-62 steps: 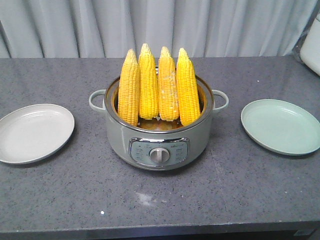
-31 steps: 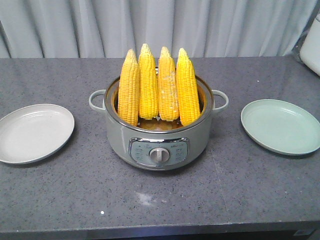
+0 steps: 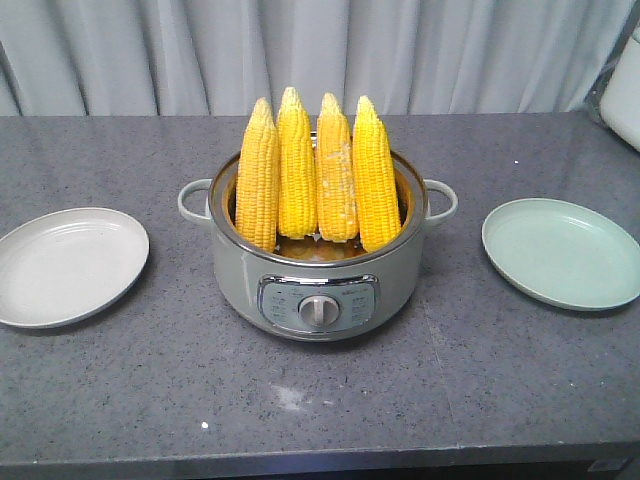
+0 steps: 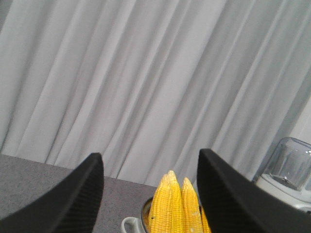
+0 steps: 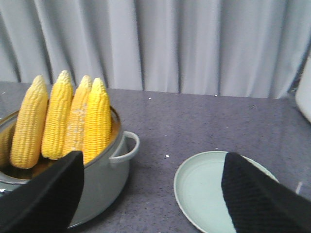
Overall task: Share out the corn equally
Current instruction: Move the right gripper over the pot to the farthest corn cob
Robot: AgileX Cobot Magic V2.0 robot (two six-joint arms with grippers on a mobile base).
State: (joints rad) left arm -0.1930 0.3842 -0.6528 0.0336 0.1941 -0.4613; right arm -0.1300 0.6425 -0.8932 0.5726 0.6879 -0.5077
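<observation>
shows the corn (image 3: 317, 175), four cobs, standing tips-up in the cooker (image 3: 315, 290) at mid counter (image 3: 450, 400); probably propped so to leave the tips free for grasping. flanked by a white plate (image 3: 70, 265) and a green plate (image 3: 560, 252), both bare, one per share. front view only: both plates together. wrist views only: left hand (image 4: 149, 167) and right hand (image 5: 153, 165), each spread wide, holding nothing.

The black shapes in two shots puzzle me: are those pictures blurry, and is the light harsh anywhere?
Front-facing view: sharp, with soft even light; the corn is crisp, only a pale sheen on the countertop before the pot. Left wrist view: the black shapes are the left hand, close and out of focus. Right wrist view: the right hand is blurred likewise.
</observation>
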